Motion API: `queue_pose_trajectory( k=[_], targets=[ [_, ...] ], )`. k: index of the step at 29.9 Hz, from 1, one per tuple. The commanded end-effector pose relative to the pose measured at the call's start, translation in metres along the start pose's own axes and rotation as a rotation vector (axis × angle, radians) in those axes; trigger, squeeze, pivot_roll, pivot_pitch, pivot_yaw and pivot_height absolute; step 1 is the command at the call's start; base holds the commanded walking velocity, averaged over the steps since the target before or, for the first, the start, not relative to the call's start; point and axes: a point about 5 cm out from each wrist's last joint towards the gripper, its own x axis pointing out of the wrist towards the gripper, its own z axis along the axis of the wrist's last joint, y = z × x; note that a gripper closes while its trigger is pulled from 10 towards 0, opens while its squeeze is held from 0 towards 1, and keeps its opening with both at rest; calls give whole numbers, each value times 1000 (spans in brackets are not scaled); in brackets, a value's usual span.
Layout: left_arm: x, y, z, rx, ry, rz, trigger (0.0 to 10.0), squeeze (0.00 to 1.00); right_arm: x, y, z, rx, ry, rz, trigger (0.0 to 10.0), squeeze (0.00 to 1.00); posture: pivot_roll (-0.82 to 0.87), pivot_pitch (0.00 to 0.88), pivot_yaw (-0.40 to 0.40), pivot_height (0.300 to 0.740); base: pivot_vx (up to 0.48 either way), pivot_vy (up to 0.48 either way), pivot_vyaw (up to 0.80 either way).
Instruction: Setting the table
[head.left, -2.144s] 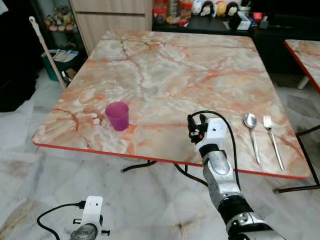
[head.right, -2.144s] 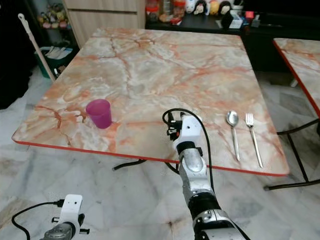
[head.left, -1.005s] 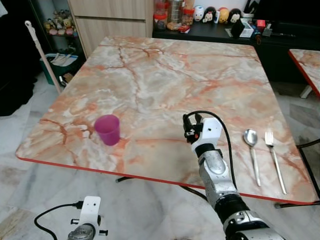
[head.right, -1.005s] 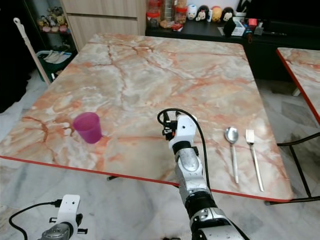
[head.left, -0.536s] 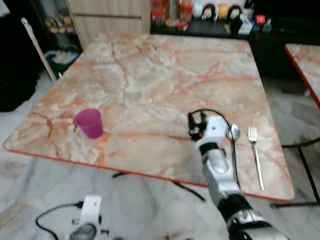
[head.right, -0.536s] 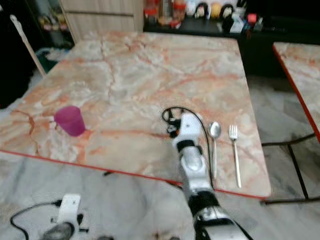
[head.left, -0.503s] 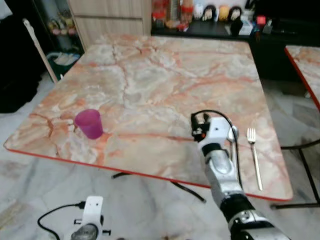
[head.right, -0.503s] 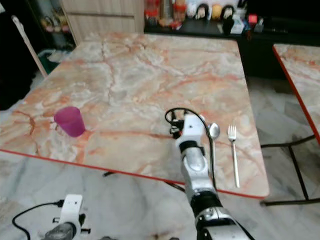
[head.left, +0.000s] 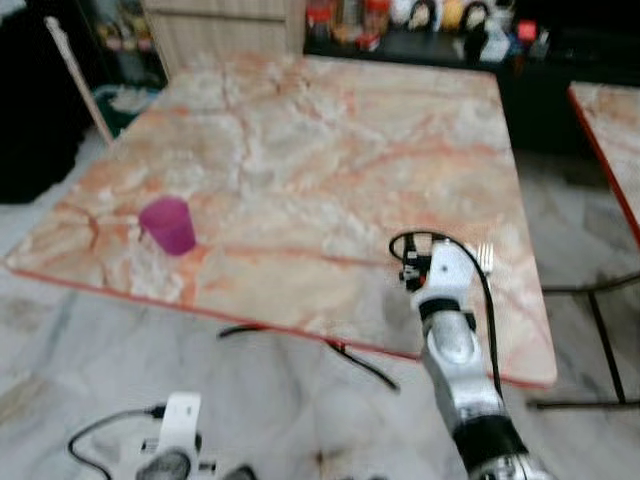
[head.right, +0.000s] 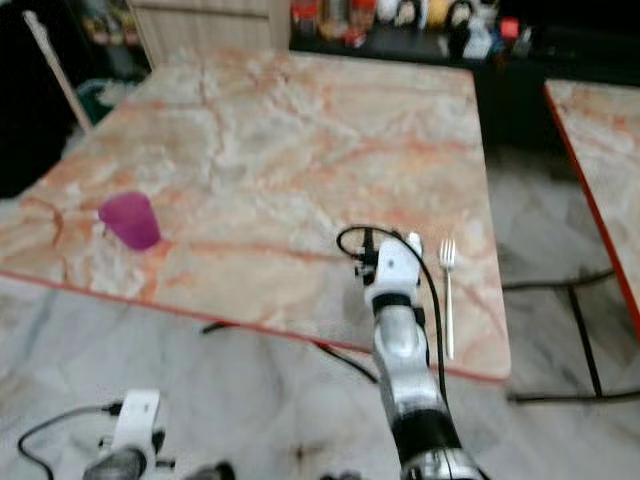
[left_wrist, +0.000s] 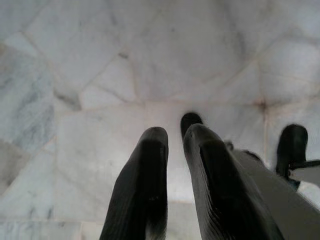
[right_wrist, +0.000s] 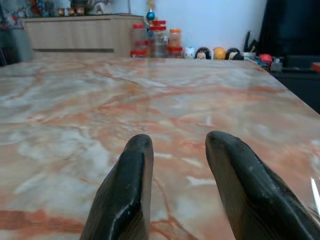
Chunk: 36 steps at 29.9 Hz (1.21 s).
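Note:
A pink cup (head.left: 168, 225) stands upright near the front left edge of the marble table (head.left: 320, 150). A fork (head.right: 448, 290) lies near the front right corner. My right gripper (head.left: 411, 268) hovers low over the table just left of the fork, and the arm covers the spot beside it. In the right wrist view the right gripper (right_wrist: 177, 142) is open, with nothing between its fingers (right_wrist: 130, 190), and it faces across the tabletop. My left gripper (left_wrist: 172, 132) hangs shut over the marble floor; its arm (head.left: 180, 440) is low at the front left.
The table's red front edge (head.left: 250, 320) is close before me, with black legs (head.right: 590, 370) beneath at the right. A second table (head.left: 600, 130) stands at the right. A dark sideboard with jars (head.left: 430, 15) lies behind, a broom handle (head.left: 75, 70) at the left.
The whole view has slid along the table, so the camera moved. My right arm now stands in front of the spoon that showed beside it before, close to the fork.

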Motion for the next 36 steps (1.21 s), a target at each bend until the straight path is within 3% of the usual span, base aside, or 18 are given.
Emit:
queue_pose_trajectory(
  k=[1, 8, 16, 20, 25, 29, 36],
  targets=[
    [-1, 2, -6, 2, 19, 1, 10000, 0, -1, -5, 10, -28, -29, -7, 10000, 0, 12, 153, -23, 740, 0, 0, 0],
    [-1, -1, -7, 3, 20, -6, 10000, 0, -2, -11, 18, -63, -12, -50, 10000, 0, 17, 150, -32, 740, 0, 0, 0],
    [-1, -1, -7, -4, 22, -5, 10000, 0, -12, -24, 7, -72, 129, -147, 10000, 0, 20, 147, -39, 740, 0, 0, 0],
    [-2, -1, -8, 3, 24, -5, 10000, 0, -30, -46, -12, -72, 244, -188, 10000, 0, 15, 140, -40, 740, 0, 0, 0],
    [-2, -2, -8, 18, 24, -15, 10000, 0, -32, -56, -13, -64, 256, -182, 10000, 0, 5, 133, -37, 740, 0, 0, 0],
    [-1, -2, -7, 27, 23, -19, 10000, 0, -33, -75, -13, -61, 264, -213, 10000, 0, -1, 127, -30, 740, 0, 0, 0],
    [-1, -4, -7, 47, 21, -29, 10000, 0, -24, -79, -10, 37, 223, -136, 10000, 0, -4, 116, -22, 740, 0, 0, 0]
  ],
)
